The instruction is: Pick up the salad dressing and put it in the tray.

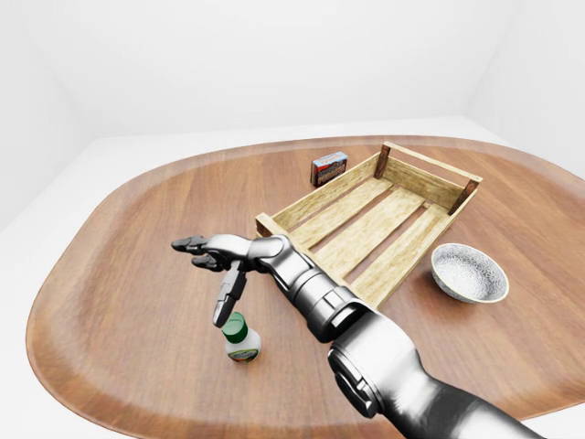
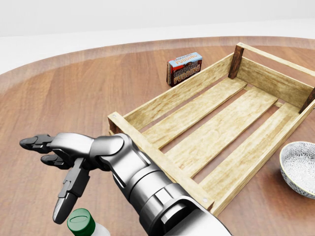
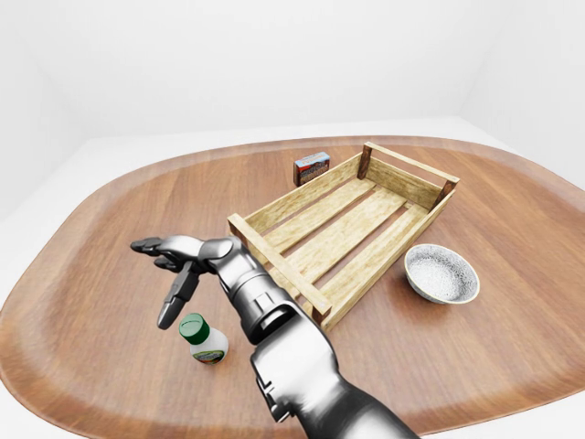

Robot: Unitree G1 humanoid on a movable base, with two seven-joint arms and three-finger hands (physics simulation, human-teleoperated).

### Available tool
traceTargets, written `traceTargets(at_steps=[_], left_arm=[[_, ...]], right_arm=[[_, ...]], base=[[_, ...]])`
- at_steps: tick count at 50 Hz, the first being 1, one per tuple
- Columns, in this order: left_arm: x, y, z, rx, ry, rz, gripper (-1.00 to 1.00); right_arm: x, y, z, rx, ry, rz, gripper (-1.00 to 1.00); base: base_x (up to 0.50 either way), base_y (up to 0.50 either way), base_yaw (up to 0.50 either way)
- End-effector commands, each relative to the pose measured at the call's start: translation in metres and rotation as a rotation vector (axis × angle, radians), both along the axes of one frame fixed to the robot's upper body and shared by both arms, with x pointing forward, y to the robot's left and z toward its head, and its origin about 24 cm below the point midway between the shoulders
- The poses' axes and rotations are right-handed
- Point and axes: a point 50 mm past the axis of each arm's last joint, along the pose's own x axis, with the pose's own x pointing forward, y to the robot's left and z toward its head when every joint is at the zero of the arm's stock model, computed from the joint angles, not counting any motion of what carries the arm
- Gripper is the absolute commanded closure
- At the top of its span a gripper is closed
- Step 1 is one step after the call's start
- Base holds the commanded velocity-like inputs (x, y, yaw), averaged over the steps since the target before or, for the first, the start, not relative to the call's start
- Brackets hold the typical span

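Observation:
The salad dressing (image 1: 241, 340) is a small white bottle with a green cap, standing upright on the round wooden table near the bottom left of the left-eye view. Its cap shows at the bottom edge of the head view (image 2: 81, 221). My right hand (image 1: 206, 279) is open with fingers spread, hovering just above and up-left of the bottle; its thumb points down beside the cap without holding it. The tray (image 1: 320, 194) is an empty wooden slatted crate to the right of the hand. My left hand is out of view.
A small pudding box (image 1: 329, 168) stands just above the tray's upper left wall. A speckled white bowl (image 1: 469, 273) sits right of the tray. The table's rim (image 1: 55, 366) curves far to the bottle's left.

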Motion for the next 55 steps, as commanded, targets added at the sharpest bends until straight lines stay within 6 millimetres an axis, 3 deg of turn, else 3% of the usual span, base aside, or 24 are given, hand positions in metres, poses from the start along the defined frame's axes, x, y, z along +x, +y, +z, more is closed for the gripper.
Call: traceTargets(at_steps=[1, 14, 23, 30, 44, 45, 46, 55], left_arm=[[0.002, 0.001, -0.002, -0.003, 0.011, 0.001, -1.0], [0.003, 0.0, -0.004, -0.003, 0.014, -0.002, -1.0], [0.003, 0.001, -0.006, -0.003, 0.022, -0.002, -1.0], [0.004, 0.001, -0.007, -0.006, 0.026, -0.004, -1.0], [0.008, 0.002, -0.01, -0.019, 0.039, -0.011, -1.0], [0.008, 0.002, -0.011, -0.019, 0.042, -0.009, -1.0], [0.008, 0.003, -0.011, -0.02, 0.043, -0.009, -1.0], [0.011, 0.002, -0.012, -0.018, 0.049, -0.011, -1.0]], right_arm=[[-0.004, -0.004, -0.014, -0.042, 0.006, -0.001, -1.0], [-0.01, -0.005, -0.023, -0.113, -0.056, 0.025, -1.0], [-0.017, -0.01, -0.045, -0.237, -0.07, 0.052, -1.0], [-0.018, -0.011, -0.05, -0.466, -0.236, 0.136, -1.0], [-0.019, -0.023, -0.069, -0.613, -0.219, 0.158, -1.0], [-0.02, -0.024, -0.072, -0.622, -0.218, 0.162, -0.4], [-0.02, -0.024, -0.072, -0.607, -0.207, 0.154, 1.0], [-0.022, -0.027, -0.078, -0.606, -0.186, 0.15, 1.0]], base=[[0.0, 0.0, 0.0], [0.0, 0.0, 0.0], [0.0, 0.0, 0.0], [0.0, 0.0, 0.0], [0.0, 0.0, 0.0], [0.0, 0.0, 0.0], [0.0, 0.0, 0.0], [0.0, 0.0, 0.0]])
